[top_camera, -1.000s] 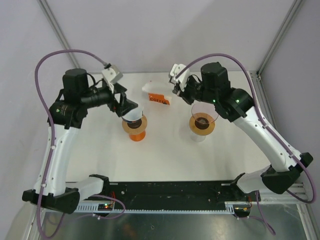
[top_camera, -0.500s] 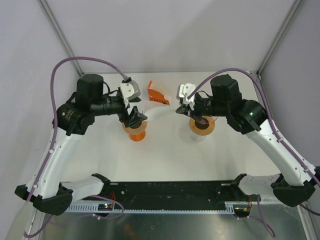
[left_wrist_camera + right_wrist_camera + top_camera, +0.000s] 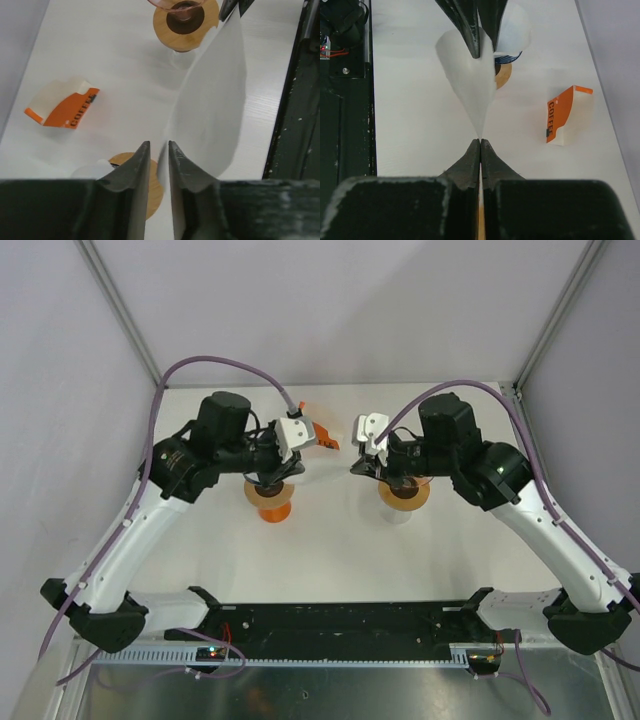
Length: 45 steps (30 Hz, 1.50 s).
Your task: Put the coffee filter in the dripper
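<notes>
A white coffee filter (image 3: 215, 100) hangs stretched between my two grippers above the table's middle. My right gripper (image 3: 480, 141) is shut on its pointed end. My left gripper (image 3: 159, 145) has closed down on the filter's (image 3: 467, 75) opposite edge, leaving only a sliver of gap. A pink glass dripper (image 3: 405, 490) on a wooden collar stands just right of the right gripper (image 3: 355, 468). An orange dripper (image 3: 270, 502) sits under the left gripper (image 3: 303, 462), and its wooden collar (image 3: 152, 187) carries another white filter (image 3: 92, 170).
An orange and white coffee box (image 3: 62, 107) lies on its side at the back of the table, also seen in the right wrist view (image 3: 565, 115). Black base rails (image 3: 340, 625) run along the near edge.
My left arm swung right from over the orange dripper to the filter and narrowed its jaws onto its edge. The right gripper carried the filter toward the near edge, beside the glass dripper.
</notes>
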Tool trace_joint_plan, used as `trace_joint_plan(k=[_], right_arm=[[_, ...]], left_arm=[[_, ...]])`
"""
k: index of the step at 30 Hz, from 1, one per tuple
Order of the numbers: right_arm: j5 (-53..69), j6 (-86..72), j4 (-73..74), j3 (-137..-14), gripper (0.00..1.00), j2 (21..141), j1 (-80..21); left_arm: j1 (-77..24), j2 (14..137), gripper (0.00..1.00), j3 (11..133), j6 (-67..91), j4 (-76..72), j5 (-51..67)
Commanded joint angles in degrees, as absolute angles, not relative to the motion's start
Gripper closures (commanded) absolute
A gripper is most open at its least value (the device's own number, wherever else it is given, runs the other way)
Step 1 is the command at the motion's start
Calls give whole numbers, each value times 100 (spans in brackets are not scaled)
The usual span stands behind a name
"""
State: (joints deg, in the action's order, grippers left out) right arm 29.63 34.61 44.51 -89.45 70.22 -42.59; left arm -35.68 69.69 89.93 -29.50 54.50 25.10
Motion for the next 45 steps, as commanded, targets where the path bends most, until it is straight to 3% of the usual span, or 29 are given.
trace_joint_plan(k=[1, 3, 5, 8, 9, 12, 16, 20, 25, 40, 45], right_arm=[[3054, 3524, 4336, -8898, 100, 6969, -4289], [2925, 3500, 4275, -8819, 100, 6926, -4276], [2781, 3492, 4178, -8671, 94, 6831, -4273], [2324, 3510, 4022, -8396, 57, 6636, -4308], [2059, 3509, 3962, -8329, 49, 6570, -4325], [1404, 3519, 3662, -8189, 36, 6210, -4412], [638, 4005, 3402, -8137, 27, 5788, -4912], [-408, 4813, 3353, -8085, 25, 5718, -5823], [-880, 5671, 3622, -8097, 26, 6040, -6871], [-1999, 6167, 3639, -8147, 27, 7122, -6912], [-2152, 6111, 3997, -8144, 33, 7324, -6831]], left_arm=[[-3716, 7038, 87, 9063, -2843, 5404, 2405], [-3719, 7117, 96, 9181, -2625, 5401, 2339], [-3720, 7204, 99, 9291, -2412, 5400, 2336], [-3809, 7364, 100, 9448, -2131, 5392, 2248], [-3860, 7417, 100, 9488, -2089, 5390, 2117], [-4149, 7529, 100, 9581, -2066, 5374, 1539], [-4525, 7690, 100, 9680, -2093, 5327, 821], [-4710, 7884, 100, 9885, -1991, 5264, 547], [-4760, 7977, 100, 10115, -1842, 5264, 735], [-4805, 7814, 100, 10061, -1784, 5273, 1069], [-4801, 7797, 100, 10166, -1755, 5273, 1044]])
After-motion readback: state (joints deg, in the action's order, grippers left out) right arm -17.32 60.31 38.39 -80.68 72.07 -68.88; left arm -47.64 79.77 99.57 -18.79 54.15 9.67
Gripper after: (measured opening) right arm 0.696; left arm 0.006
